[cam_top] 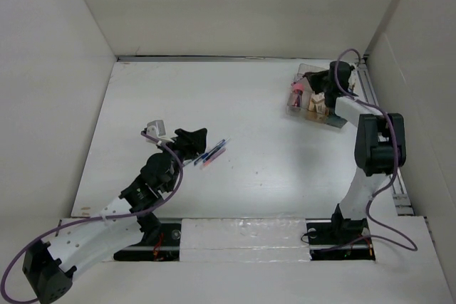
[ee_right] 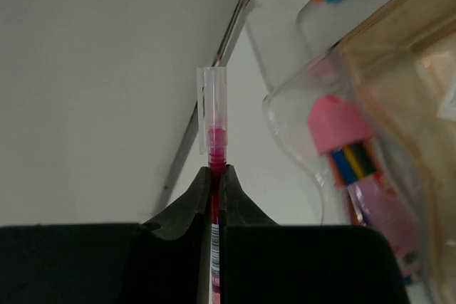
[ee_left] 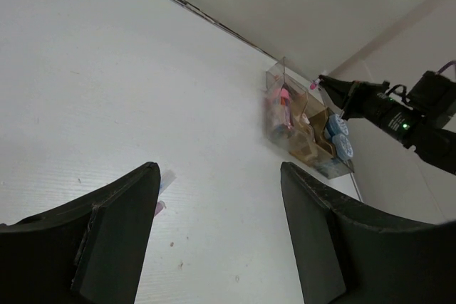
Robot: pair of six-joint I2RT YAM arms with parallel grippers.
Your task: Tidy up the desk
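The white desk (cam_top: 256, 176) spreads under both arms. My right gripper (ee_right: 214, 170) is shut on a red pen (ee_right: 214, 129) with a clear cap, held beside the clear plastic organizer tray (cam_top: 313, 95) at the far right; the tray also shows in the right wrist view (ee_right: 356, 140) and in the left wrist view (ee_left: 303, 129). My left gripper (ee_left: 221, 176) is open and empty, well above the desk. Several pens (cam_top: 210, 154), blue and red, lie on the desk below the left gripper (cam_top: 194, 137); only their tips (ee_left: 162, 191) show beside its left finger.
The tray holds a pink-capped clear tube, coloured pencils and brownish items. A small white and grey camera is mounted on the left arm. White wall panels enclose the desk on the left, back and right; a metal rail (cam_top: 370, 94) runs along the right edge.
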